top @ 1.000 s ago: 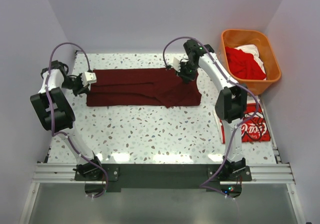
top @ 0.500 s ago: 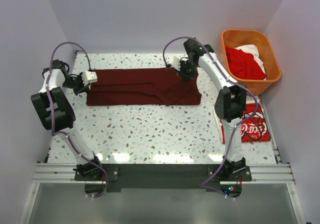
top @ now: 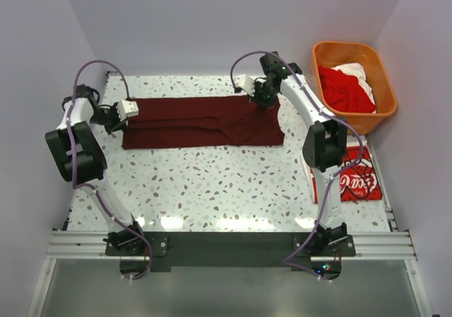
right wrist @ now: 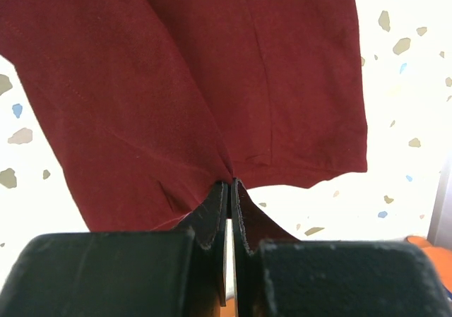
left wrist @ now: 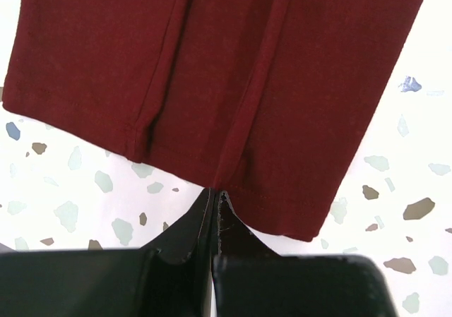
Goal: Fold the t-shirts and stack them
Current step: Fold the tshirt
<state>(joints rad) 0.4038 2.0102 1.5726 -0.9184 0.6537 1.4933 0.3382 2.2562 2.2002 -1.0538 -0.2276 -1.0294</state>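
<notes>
The dark maroon t-shirt (top: 198,123) lies along the back of the table as a long folded band. My left gripper (top: 129,114) is at its left end. In the left wrist view that gripper (left wrist: 215,192) is shut, its tips pinching the hem of the maroon cloth (left wrist: 233,70) where a fold line ends. My right gripper (top: 263,99) sits at the band's far right corner. In the right wrist view it (right wrist: 231,183) is shut on the cloth (right wrist: 198,70), which puckers into its tips. A folded red Coca-Cola t-shirt (top: 357,181) lies at the table's right edge.
An orange basket (top: 351,48) stands at the back right, off the table's corner, holding a red shirt (top: 342,91) and a white one (top: 357,71). The white walls close in on the left, back and right.
The right gripper has drawn the shirt's right end a little toward the back, and the bulge on its near right edge has flattened. The left gripper has shifted only slightly.
</notes>
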